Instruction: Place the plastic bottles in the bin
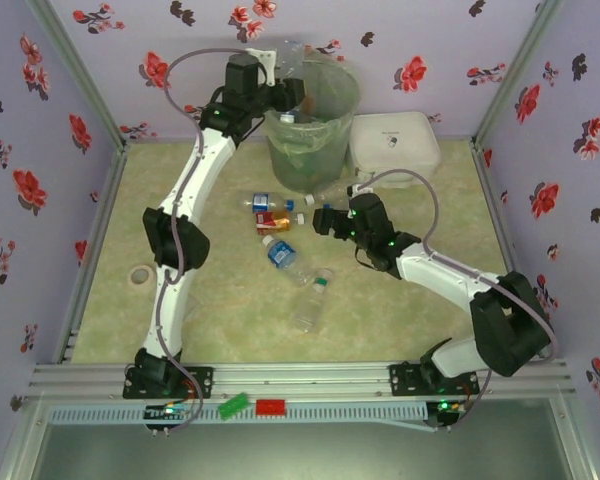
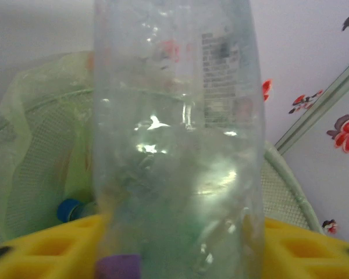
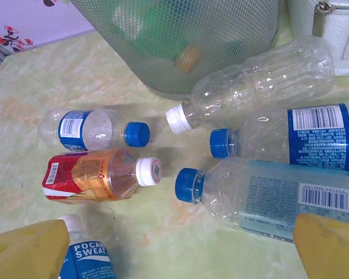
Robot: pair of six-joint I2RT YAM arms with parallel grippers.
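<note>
My left claw (image 1: 288, 95) hangs over the bin (image 1: 320, 160), at twelve o'clock on the table (image 1: 220, 310), with a clear bottle (image 2: 174, 145) upright between its fingers (pinched or loose, I cannot tell). My right claw (image 1: 323, 218) gapes wide above loose bottles (image 3: 99, 174) at the bin's six o'clock.

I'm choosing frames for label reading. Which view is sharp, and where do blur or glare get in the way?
Right wrist: sharp, evenly lit; the Pocari Sweat bottle shows its name clearly. Left wrist: the clear bottle sits too near the lens, blurred, with white glare spots, its print illegible. Top external: evenly lit but soft, the red-orange bottle too small to read.
</note>
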